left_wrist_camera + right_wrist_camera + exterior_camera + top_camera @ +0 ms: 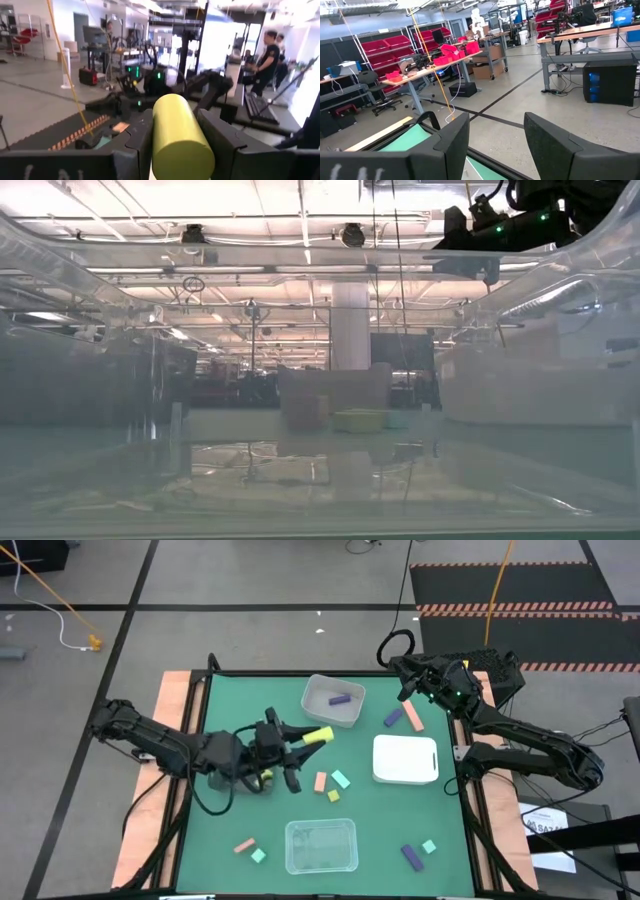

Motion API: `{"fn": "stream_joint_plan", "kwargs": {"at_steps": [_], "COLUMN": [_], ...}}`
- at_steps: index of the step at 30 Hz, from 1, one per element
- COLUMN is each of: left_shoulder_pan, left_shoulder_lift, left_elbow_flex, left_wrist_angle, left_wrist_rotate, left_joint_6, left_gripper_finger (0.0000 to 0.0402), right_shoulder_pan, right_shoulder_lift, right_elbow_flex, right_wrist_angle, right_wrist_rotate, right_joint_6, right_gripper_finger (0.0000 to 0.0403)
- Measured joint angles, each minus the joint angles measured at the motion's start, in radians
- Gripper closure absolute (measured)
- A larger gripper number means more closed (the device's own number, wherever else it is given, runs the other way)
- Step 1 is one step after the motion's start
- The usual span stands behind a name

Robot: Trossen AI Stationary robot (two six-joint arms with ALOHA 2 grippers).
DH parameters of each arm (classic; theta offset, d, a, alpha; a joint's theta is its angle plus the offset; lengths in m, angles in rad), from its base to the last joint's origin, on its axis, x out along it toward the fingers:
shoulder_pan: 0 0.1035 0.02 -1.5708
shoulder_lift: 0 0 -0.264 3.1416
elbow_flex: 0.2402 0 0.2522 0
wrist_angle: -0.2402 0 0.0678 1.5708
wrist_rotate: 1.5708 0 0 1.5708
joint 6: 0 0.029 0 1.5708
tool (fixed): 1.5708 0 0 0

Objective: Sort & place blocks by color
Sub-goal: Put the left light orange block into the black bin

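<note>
My arms are dark, near black, built of jointed segments with black cables looping off them. Left fingers (pixel 227 145) are flat matte black slabs with squared edges, on a black wrist block. Right fingers (pixel 555 145) look the same, broad, dark and plain. Small green lights glow on my right arm (pixel 455 695) near the tabletop (pixel 200 840) corner.

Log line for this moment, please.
left gripper: shut on yellow cylinder block, mid-table | right gripper: open, empty, far right corner | grey tray: one purple block
</note>
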Motion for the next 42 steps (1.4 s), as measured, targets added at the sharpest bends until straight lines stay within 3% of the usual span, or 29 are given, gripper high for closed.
{"fn": "stream_joint_plan", "kwargs": {"at_steps": [6, 13, 19, 25, 31, 42], "left_shoulder_pan": [0.0, 0.0, 0.0, -0.009, -0.036, -0.033], "left_shoulder_lift": [0.0, 0.0, 0.0, 0.0, 0.0, 0.001], "left_elbow_flex": [0.0, 0.0, 0.0, -0.005, -0.127, -0.36], "left_wrist_angle": [-0.263, -0.767, -1.197, -1.498, -1.523, -1.262], "left_wrist_rotate": [-0.125, -0.158, -0.053, 0.081, 0.194, 0.251], "left_joint_6": [-0.148, -0.593, -0.99, -1.28, -1.452, -1.614], "left_gripper_finger": [0.0271, 0.0271, 0.0271, 0.0271, 0.0271, 0.0269], "right_shoulder_pan": [0.0, 0.0, 0.0, 0.0, 0.0, 0.0], "right_shoulder_lift": [0.0, 0.0, 0.0, 0.0, 0.0, 0.0], "right_elbow_flex": [0.0, 0.0, 0.0, 0.0, 0.0, 0.0], "right_wrist_angle": [0.0, 0.0, 0.0, 0.0, 0.0, 0.0], "right_wrist_rotate": [0.0, 0.0, 0.0, 0.0, 0.0, 0.0], "right_joint_6": [0.0, 0.0, 0.0, 0.0, 0.0, 0.0], "right_gripper_finger": [0.0222, 0.0222, 0.0222, 0.0222, 0.0222, 0.0222]}}
